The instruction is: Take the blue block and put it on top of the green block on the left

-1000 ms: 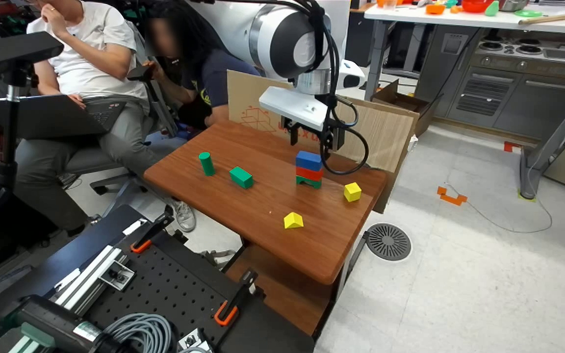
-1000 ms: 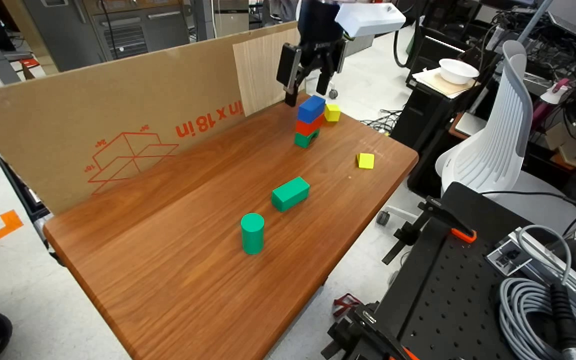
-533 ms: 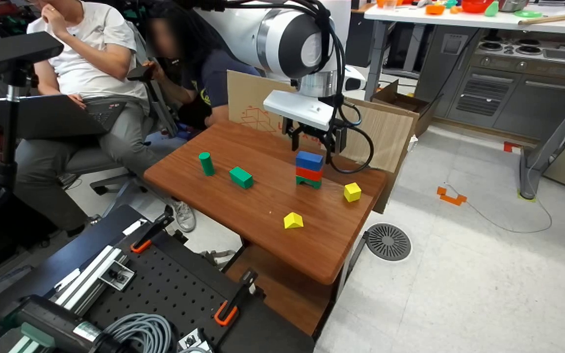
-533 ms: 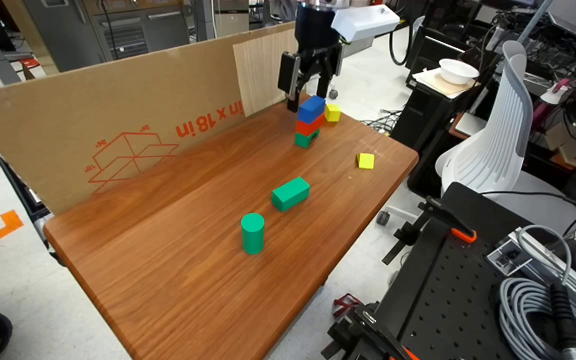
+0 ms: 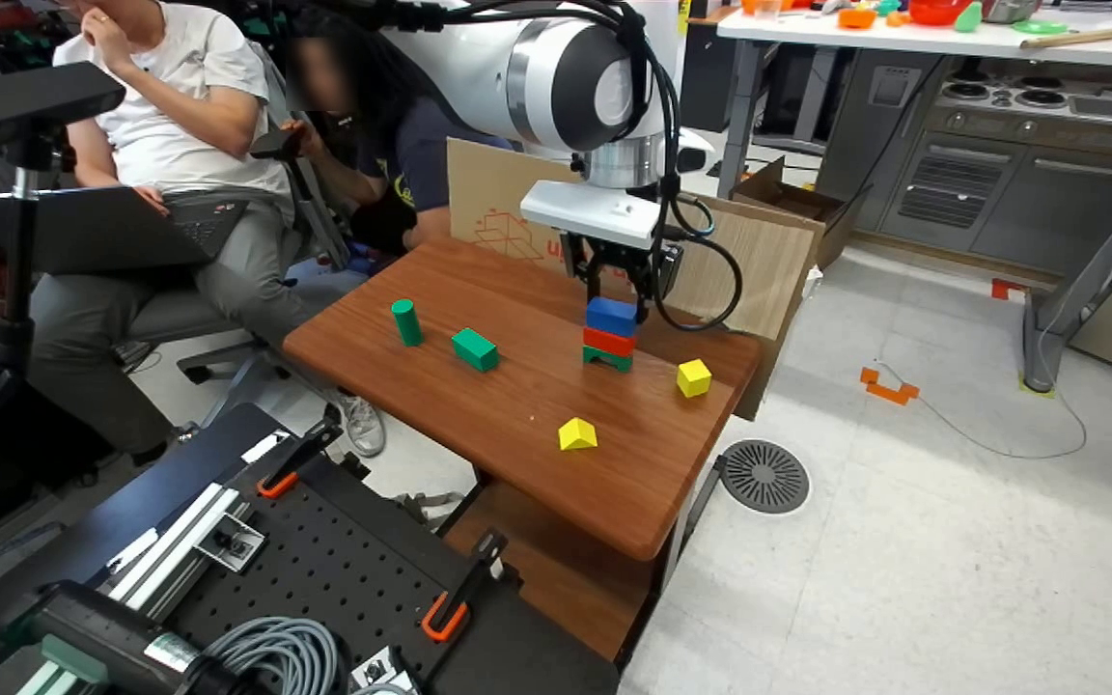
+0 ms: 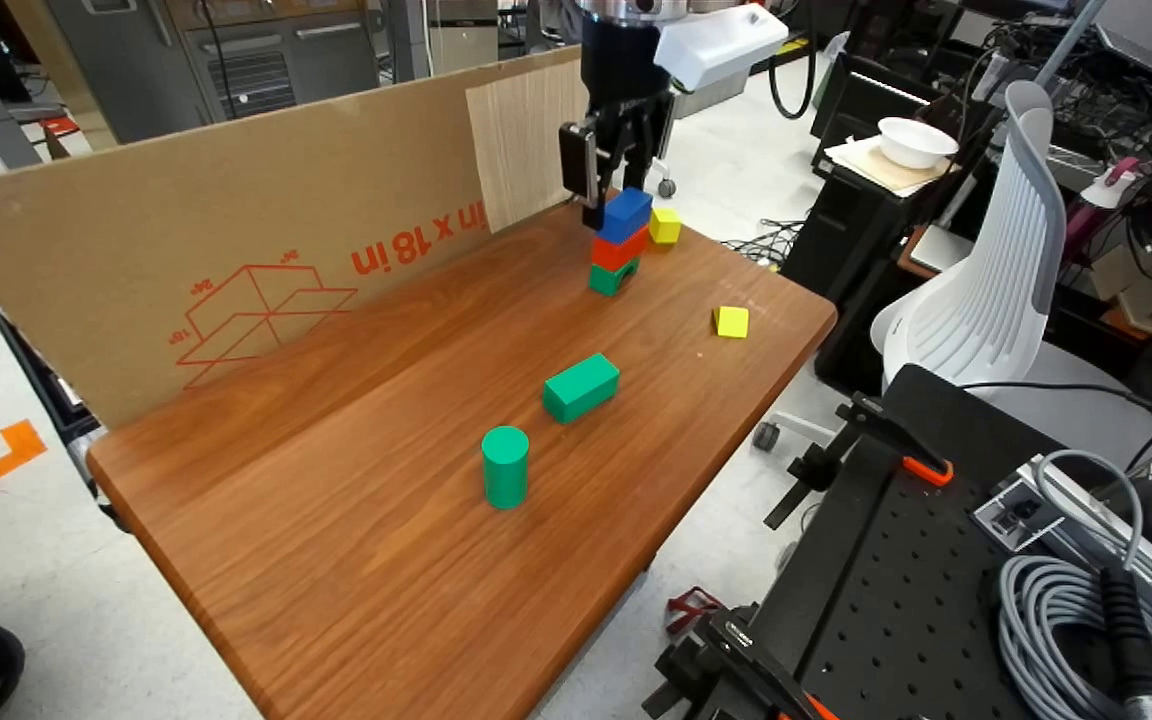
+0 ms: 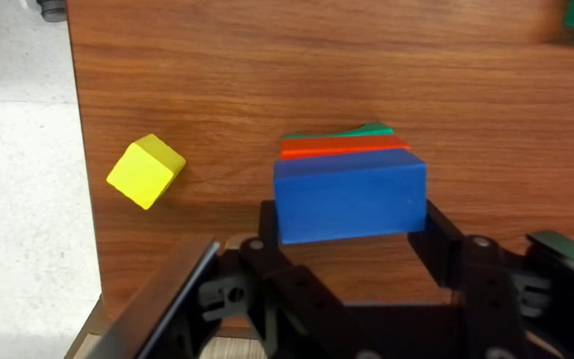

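Blue block [image 7: 351, 202]: one, oblong, level or nearly so; topmost piece of a stack [image 5: 608, 340] on the right part of the counter [image 5: 517, 386]. Whether the piece beneath bears its weight: cannot be told.

Fingers [image 7: 439, 244]: black, a pair; one at each short end of the blue block, no gap showing in the wrist view; to all appearance closed on it. Risk: the block may pivot or slip if the pinch is weak or off its middle.

Red block [image 6: 620, 248]: middle of the stack, directly under the blue. Risk: dragged along, should sideways travel begin before a clear lift.

Green arch [image 6: 604, 280]: base of the stack. Risk: topples with the red if nudged.

Green block [image 5: 475, 349]: oblong, lying flat, left of the stack and well apart, nothing on it; likely destination. Risk: an off-centre or high release would tip the blue block off.

Green cylinder [image 5: 406, 322]: upright, farther left. Risk: mistaken for the destination, or knocked over by a low, overshooting carry.

Yellow cube [image 5: 693, 378]: right of the stack, slightly nearer in an exterior view.

Yellow wedge [image 5: 577, 433]: toward the near edge there; probably off the route.

Cardboard panel [image 6: 236, 230]: upright, far side. Risk: brushed if the path swings too far out.
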Motion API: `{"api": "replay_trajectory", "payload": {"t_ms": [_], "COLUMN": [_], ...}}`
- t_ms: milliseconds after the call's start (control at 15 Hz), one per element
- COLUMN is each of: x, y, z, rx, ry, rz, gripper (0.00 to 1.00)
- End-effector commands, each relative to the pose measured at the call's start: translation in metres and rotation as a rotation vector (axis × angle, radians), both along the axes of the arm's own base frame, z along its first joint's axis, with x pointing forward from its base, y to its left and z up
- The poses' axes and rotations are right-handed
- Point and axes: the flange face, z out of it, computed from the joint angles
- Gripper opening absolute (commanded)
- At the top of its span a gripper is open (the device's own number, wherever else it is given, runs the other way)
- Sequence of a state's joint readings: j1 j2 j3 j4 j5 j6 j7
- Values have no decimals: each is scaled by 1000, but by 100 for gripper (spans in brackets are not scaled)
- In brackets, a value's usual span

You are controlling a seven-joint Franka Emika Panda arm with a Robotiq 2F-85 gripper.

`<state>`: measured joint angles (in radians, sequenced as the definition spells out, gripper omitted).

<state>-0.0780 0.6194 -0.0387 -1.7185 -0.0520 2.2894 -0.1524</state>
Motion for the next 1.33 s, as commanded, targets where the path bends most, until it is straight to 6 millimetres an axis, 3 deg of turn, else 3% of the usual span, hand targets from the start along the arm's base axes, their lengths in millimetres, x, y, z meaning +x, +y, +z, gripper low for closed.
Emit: {"api": "replay_trajectory", "payload": {"t_ms": [0,400,600,800,1267], "x": [6,-26,-45,-64,-92], "y": [4,25,39,57,111], "z": [5,48,54,50,14], "rx": [-32,37,57,78,82], "ry": [13,-39,-27,-3,34], "rz": [-1,-7,-15,-11,-42], "gripper": [42,42,42,42,42]}}
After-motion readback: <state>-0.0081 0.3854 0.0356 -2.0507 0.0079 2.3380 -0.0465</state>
